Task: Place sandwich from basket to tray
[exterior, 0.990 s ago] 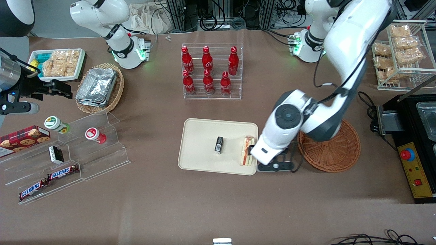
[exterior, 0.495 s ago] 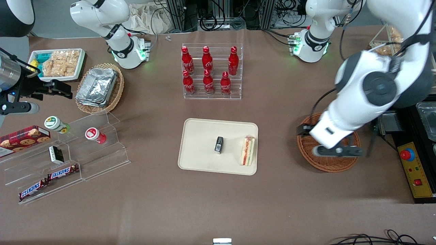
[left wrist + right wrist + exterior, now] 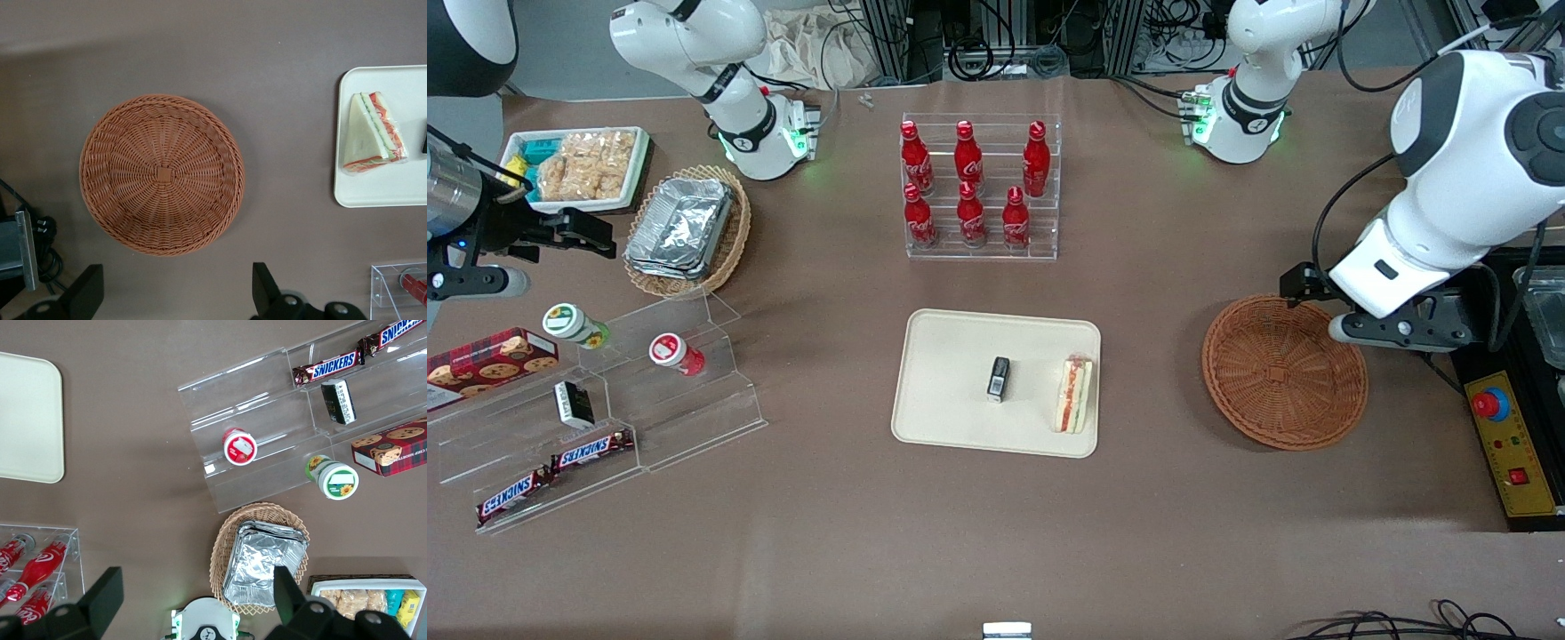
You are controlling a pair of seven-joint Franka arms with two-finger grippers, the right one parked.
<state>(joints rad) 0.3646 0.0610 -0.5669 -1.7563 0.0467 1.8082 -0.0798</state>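
Sandwich (image 3: 1073, 394) lies on the tray (image 3: 951, 356), close to the tray edge that faces the basket (image 3: 1284, 372); filling edge (orange-red and green) shows in the wrist view (image 3: 373, 133). Nothing touches it. A small dark packet (image 3: 999, 379) stands on the same tray, beside the sandwich, toward the parked arm's end, apart from it.

Basket sits on the brown surface (image 3: 960, 533), well apart from the tray, toward the working arm's end. Its woven floor is bare in the left wrist view (image 3: 162, 175).

Gripper (image 3: 1392, 327) hangs above the surface just beside the basket rim, at the working arm's end of the table, near the black box with the red button (image 3: 1490, 404). Fingers (image 3: 85, 293) are spread wide and hold nothing (both dark tips show in the wrist view with the basket rim between them).

Farther from the front camera than the tray: a clear rack of red bottles (image 3: 971, 182).
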